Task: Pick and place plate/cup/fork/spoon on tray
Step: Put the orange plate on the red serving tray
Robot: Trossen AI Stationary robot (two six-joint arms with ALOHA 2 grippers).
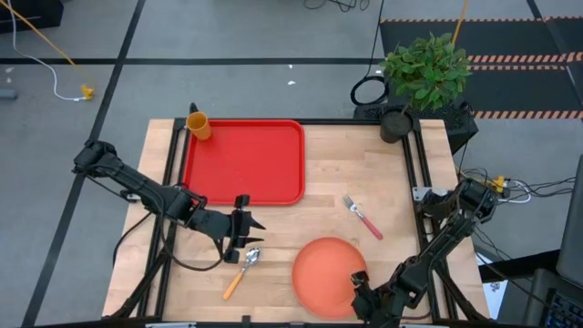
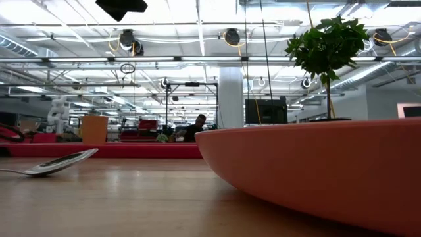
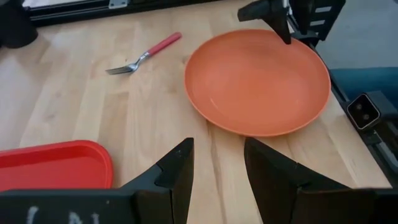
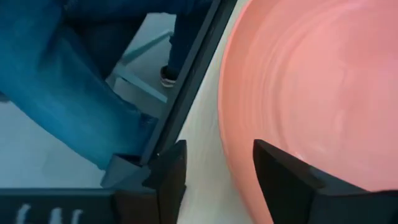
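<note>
Step now: you grab round flat orange plastic plate (image 1: pixel 328 264). Right tool (image 1: pixel 357 280) at plate's near rim, fingers straddling rim, grip not sure. Left tool (image 1: pixel 249 232) waits, half open, empty. Next: pinch rim, lift, carry to big red plastic tray (image 1: pixel 244 162), far left of right tool.

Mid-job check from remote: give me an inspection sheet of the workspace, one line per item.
Surface: wooden table, dark frame rails at its edges.
Job's things: tray bare; cup at its far-left corner rim; plate, fork, spoon on the wood.
Clutter: potted plant at the far-right corner.
Hands: left hand open beside the spoon; right hand at the plate's rim, grip unclear.
Cables: white cable on the floor.
Surroundings: person's legs beside the table.
</note>
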